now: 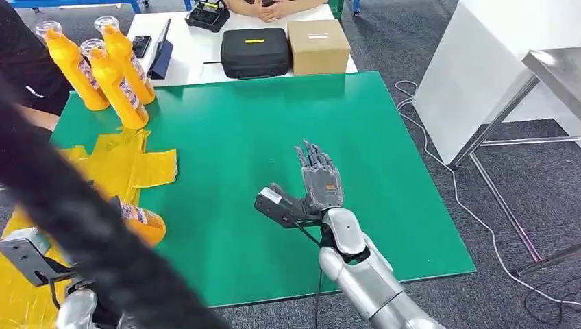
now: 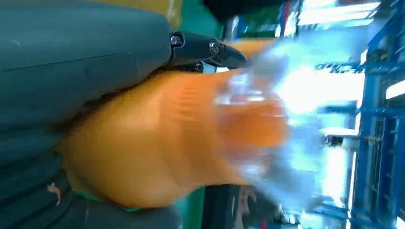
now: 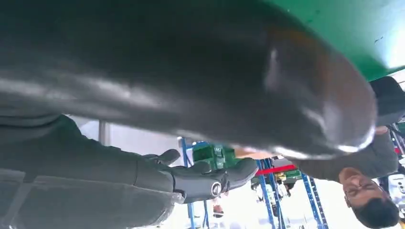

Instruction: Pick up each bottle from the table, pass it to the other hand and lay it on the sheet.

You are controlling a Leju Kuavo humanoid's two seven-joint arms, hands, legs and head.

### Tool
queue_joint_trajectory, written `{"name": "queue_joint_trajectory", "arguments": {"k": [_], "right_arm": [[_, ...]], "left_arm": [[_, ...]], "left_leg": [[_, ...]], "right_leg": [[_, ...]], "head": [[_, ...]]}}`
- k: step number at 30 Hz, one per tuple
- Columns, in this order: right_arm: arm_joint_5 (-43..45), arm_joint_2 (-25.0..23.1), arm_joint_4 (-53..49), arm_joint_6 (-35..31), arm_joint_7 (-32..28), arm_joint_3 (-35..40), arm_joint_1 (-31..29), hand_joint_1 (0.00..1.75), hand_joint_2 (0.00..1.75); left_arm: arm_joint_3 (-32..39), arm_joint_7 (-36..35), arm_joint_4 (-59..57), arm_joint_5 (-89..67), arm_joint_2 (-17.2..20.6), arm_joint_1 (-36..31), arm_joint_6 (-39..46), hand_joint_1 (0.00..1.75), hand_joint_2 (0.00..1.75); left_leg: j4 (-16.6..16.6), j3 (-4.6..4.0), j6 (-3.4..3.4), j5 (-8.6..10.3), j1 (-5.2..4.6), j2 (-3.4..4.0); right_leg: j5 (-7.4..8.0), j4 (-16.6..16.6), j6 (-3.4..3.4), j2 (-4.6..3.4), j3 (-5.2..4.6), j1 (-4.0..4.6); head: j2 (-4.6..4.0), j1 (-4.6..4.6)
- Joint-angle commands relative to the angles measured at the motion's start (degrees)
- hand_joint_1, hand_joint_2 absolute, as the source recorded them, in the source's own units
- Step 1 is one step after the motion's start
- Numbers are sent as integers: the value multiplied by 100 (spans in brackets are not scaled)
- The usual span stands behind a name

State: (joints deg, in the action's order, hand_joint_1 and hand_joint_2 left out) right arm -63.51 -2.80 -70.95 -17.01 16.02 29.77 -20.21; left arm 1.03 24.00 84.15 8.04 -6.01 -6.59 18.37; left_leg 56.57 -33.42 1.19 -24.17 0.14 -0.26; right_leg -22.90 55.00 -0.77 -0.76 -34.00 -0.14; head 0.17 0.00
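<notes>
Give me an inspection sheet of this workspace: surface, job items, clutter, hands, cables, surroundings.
Surface: green table top, a crumpled yellow sheet at its left edge.
Job's things: three orange bottles upright at the far left corner; a fourth orange bottle in the left hand.
Clutter: nothing seen on the green top.
Hands: left hand grips the fourth bottle over the sheet; right hand open above the table, fingers spread.
Cables: thin black cable along the right arm; white cable on the floor.
Surroundings: white table behind with a black case and cardboard box; a person seated there.
</notes>
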Motion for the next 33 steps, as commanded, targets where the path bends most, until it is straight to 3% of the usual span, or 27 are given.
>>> {"name": "queue_joint_trajectory", "arguments": {"k": [1,2,6,13,19,25,26,27,28,33], "right_arm": [[572,175,558,85,-403,209,-509,0,0],[643,153,646,100,-425,274,-592,0,0],[789,132,772,120,-480,353,-699,0,0],[789,132,772,120,-480,353,-699,0,0],[986,249,746,149,-513,414,-753,0,0],[1174,337,785,245,-582,510,-771,0,0],[1196,332,830,274,-589,560,-812,0,0],[1268,303,865,301,-628,592,-842,0,0],[1293,291,877,319,-635,603,-853,0,0],[1364,263,893,415,-606,733,-895,0,0]], "left_arm": [[443,700,-1617,-1800,804,-1233,1824,175,175],[375,684,-1791,-2276,894,-1329,2132,175,175],[1011,727,-2187,-4049,571,-1637,2163,175,175],[1011,727,-2187,-4049,571,-1637,2163,175,175],[1054,804,-3023,-4416,459,-1926,2163,175,175],[918,904,-3374,-4065,592,-2001,2163,175,175],[917,925,-3375,-4073,601,-1993,2163,120,175],[824,911,-3390,-4107,648,-1961,2163,14,0],[798,892,-3402,-4132,673,-1952,2163,2,0],[376,458,-3641,-4484,853,-1998,2163,0,0]], "left_leg": [[-6,24,-9,-5,1,2],[-7,19,-8,-3,0,6],[-5,22,-8,-2,1,1],[-6,19,-7,2,-1,4],[-8,28,-9,3,-4,-14],[-15,54,-12,-1,-3,-4],[-13,51,-11,1,-5,-5],[-12,49,-9,3,-6,-5],[-19,61,-12,2,-5,0],[-13,56,-10,1,-3,0]], "right_leg": [[-6,-2,2,6,26,1],[-2,-2,2,0,19,1],[-4,0,1,6,22,1],[-2,-1,-1,0,22,-3],[-7,-2,-2,21,33,-4],[-6,-8,-1,14,56,-3],[-5,-6,-1,15,52,-5],[-4,-4,-1,13,50,-6],[-4,-9,-1,12,62,-5],[-4,-6,-2,14,60,-4]], "head": [[0,2],[0,2],[0,0],[2,0],[0,0],[2,0],[2,0],[0,0],[0,0],[0,0]]}}
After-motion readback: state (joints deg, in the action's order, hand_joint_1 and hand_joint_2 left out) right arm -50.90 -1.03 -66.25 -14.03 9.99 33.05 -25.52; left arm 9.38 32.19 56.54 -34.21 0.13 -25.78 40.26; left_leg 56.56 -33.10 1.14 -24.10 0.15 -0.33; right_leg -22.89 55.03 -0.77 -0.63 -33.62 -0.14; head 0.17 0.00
